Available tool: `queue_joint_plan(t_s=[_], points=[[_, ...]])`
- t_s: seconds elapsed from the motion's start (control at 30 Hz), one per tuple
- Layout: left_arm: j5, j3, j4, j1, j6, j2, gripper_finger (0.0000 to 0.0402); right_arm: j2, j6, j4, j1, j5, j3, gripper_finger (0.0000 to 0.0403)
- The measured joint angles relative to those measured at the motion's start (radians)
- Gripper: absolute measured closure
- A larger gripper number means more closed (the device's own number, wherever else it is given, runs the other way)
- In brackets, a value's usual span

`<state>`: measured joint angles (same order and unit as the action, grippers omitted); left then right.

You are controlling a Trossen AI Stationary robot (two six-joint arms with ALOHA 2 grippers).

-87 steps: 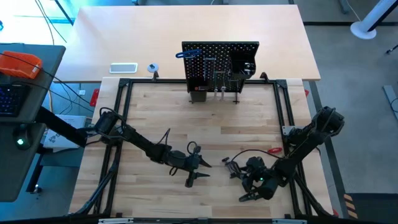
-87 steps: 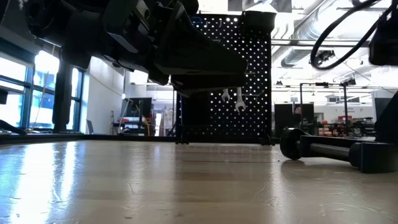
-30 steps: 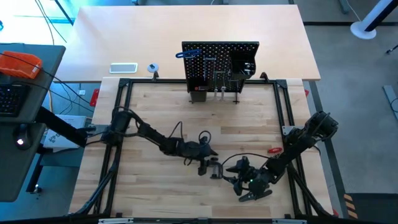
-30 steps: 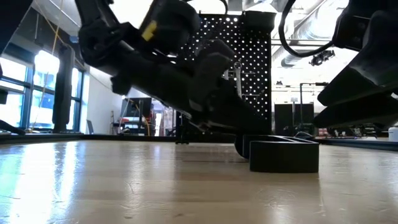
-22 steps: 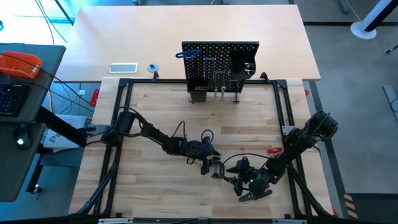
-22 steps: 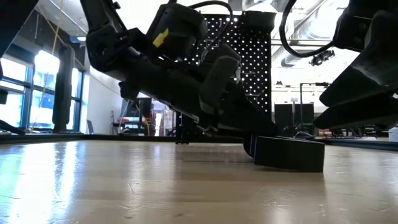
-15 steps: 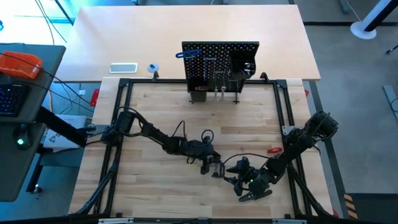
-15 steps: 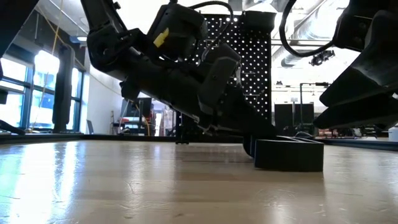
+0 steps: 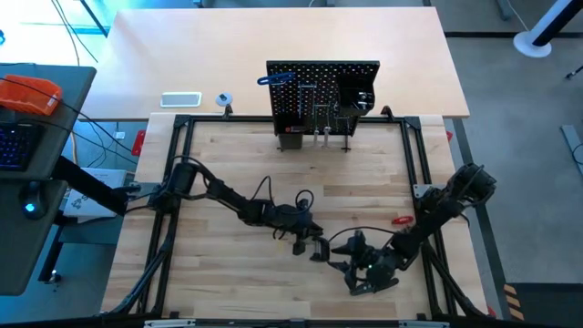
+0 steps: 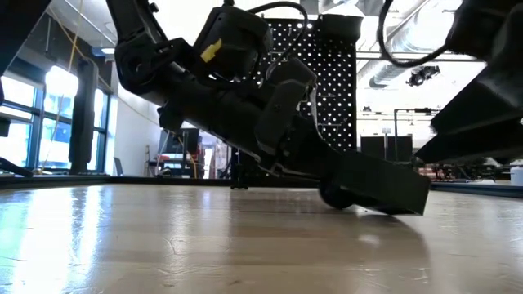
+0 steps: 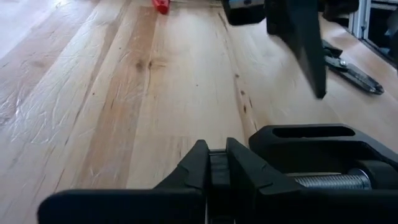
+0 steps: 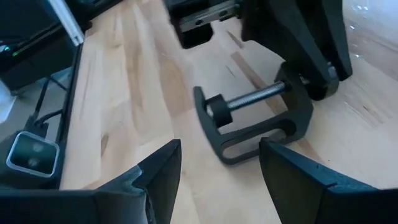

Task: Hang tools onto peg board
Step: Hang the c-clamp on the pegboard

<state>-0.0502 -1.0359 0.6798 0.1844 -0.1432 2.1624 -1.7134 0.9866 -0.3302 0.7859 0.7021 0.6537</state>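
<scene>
High view: two dark arms over the wood-plank table (image 9: 237, 164). One black C-shaped screw clamp (image 9: 316, 248) lies between the grippers, near the front middle of the table. Left gripper (image 9: 310, 244) is on it, fingers closed onto the clamp's frame; the left wrist view shows both fingertips (image 11: 198, 169) pinched tight on a thin edge of the clamp (image 11: 317, 158), threaded screw visible beside them. Low view shows the clamp (image 10: 377, 186) tilted, one end off the wood.

Right gripper (image 9: 357, 276) hovers just beside the clamp, toward the front edge, fingers part open and holding nothing. Its wrist view looks past both open fingers (image 12: 163, 171) straight at the clamp (image 12: 261, 121).

One upright black perforated peg board (image 9: 323, 96) stands at the table's back edge, well apart from the clamp. One blue-handled bent key (image 9: 273, 79) hangs at its upper corner. Silver items hang lower on the board; too small to count. Black box bin (image 9: 357, 96) on its other side.

One red-handled tool (image 9: 401, 220) lies by the right arm, partly hidden, type unclear. One finger of the right gripper shows beyond the clamp in the left wrist view, partly cut off.

Off the table: one white rectangular tray (image 9: 180, 99), one small tape roll (image 9: 222, 99).
</scene>
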Motion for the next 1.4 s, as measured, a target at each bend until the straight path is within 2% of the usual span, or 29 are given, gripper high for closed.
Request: queue_joint_plan(t_s=[0.27, 0.73, 0.83, 0.93, 1.03, 1.17, 1.4], points=[[-0.006, 0.005, -0.074, 0.000, 0.052, -0.067, 0.0377, 0.002, -0.098, -0.028, 0.059, 0.128, 0.000, 0.0192], [-0.042, 0.002, -0.147, -0.001, 0.116, -0.194, 0.0377, 0.002, -0.114, -0.018, 0.066, 0.135, 0.000, 0.0192], [-0.043, 0.002, -0.150, -0.001, 0.122, -0.210, 0.0377, 0.002, -0.162, -0.020, 0.067, 0.143, 0.000, 0.0192], [-0.044, 0.002, -0.156, -0.001, 0.120, -0.222, 0.0377, 0.002, -0.282, -0.009, 0.086, 0.198, 0.025, 0.0192], [-0.054, 0.002, -0.173, -0.003, 0.113, -0.233, 0.0377, 0.002, -0.381, 0.074, 0.109, 0.293, 0.074, 0.0192], [-0.065, 0.002, -0.187, -0.007, 0.103, -0.264, 0.0377, 0.002, -0.412, 0.259, 0.129, 0.400, 0.149, 0.0192], [-0.065, 0.002, -0.180, -0.029, 0.069, -0.330, 0.0377, 0.002, -0.413, 0.446, 0.131, 0.488, 0.240, 0.0192]])
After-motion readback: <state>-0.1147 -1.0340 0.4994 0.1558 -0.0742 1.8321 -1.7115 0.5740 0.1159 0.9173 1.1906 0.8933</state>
